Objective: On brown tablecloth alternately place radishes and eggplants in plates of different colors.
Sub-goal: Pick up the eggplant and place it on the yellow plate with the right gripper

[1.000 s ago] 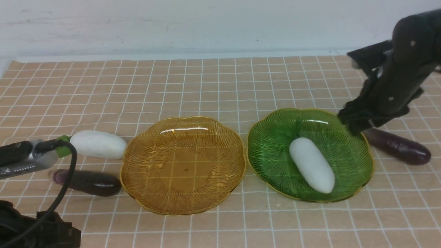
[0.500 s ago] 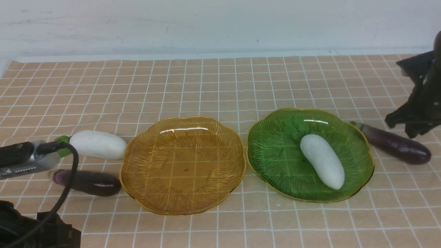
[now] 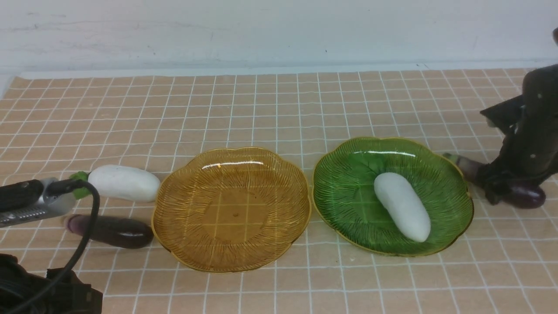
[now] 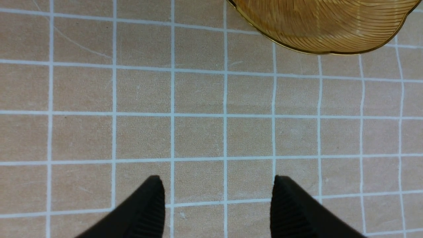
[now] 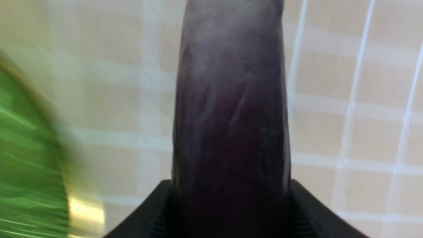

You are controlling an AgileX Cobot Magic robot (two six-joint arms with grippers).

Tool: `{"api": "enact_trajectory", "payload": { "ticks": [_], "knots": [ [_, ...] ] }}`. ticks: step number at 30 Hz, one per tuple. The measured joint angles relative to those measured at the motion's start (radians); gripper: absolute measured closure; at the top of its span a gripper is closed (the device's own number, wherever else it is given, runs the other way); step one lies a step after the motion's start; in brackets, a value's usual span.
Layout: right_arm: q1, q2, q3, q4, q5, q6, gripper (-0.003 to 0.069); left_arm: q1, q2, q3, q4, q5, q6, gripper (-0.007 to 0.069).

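On the brown tablecloth [image 3: 279, 109] the green plate [image 3: 344, 192] holds one white radish [image 3: 402, 206]. The amber plate [image 3: 231, 209] holds nothing. A second radish [image 3: 124, 183] and an eggplant [image 3: 113, 231] lie left of the amber plate. My right gripper [image 3: 497, 192] is down over the other eggplant [image 3: 527, 195], right of the green plate. In the right wrist view the jaws [image 5: 231, 185] are closed on this eggplant [image 5: 231, 99] and grip it. My left gripper [image 4: 216, 180] is open and empty over bare cloth near the amber plate [image 4: 324, 26].
My left arm's body and cable [image 3: 39, 205] sit at the near left, partly in front of the left radish's leaves and the left eggplant's stem. A white wall runs behind the table's far edge. The green plate's rim [image 5: 19, 165] lies close to the right gripper.
My right arm swung away from the green plate to the right, then came down over the right eggplant. The radish in the green plate rocked and settled. The left arm has not moved.
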Motion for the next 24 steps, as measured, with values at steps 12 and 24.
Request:
{"api": "enact_trajectory", "payload": {
  "ticks": [12,24],
  "knots": [
    [0.283,-0.007,-0.074,0.606,0.013,-0.096,0.0297,0.000,0.000,0.000,0.001,-0.032,0.000,0.0225],
    [0.565,0.118,-0.072,0.587,-0.125,-0.105,0.0246,0.000,0.000,-0.003,0.040,-0.076,-0.098,0.0225]
  ]
}}
